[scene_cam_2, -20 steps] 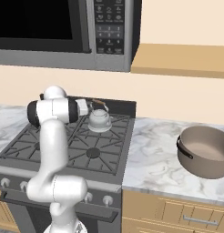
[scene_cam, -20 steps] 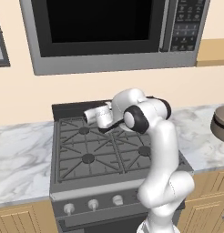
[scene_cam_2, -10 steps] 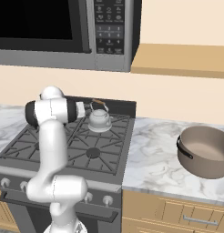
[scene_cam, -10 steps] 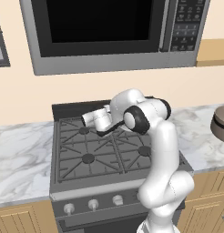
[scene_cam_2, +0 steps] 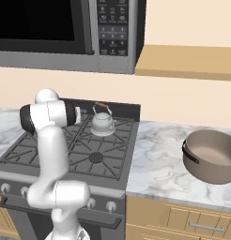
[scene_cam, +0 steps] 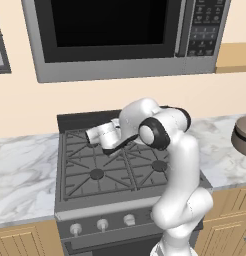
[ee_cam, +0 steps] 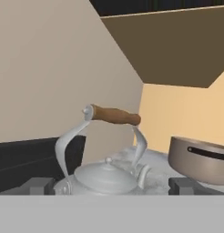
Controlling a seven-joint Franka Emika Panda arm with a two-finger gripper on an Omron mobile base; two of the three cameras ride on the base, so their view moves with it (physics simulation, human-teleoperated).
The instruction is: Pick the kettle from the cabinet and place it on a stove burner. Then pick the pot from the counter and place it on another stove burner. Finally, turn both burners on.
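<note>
Kettle (scene_cam_2: 103,123) released; tool apparently open.

White arm rises from base at 5 o'clock in left base view, upper link vertical, dark elbow joint near centre. Forearm folds back toward 9 o'clock, wrist and hand roughly horizontal. Gripper (scene_cam: 90,135) at hand's far end, pointing toward 3 o'clock, jaws spread wide, nothing between them. In right base view arm stands at 7 o'clock, dark joint at top, hand reaching toward 3 o'clock.
</note>
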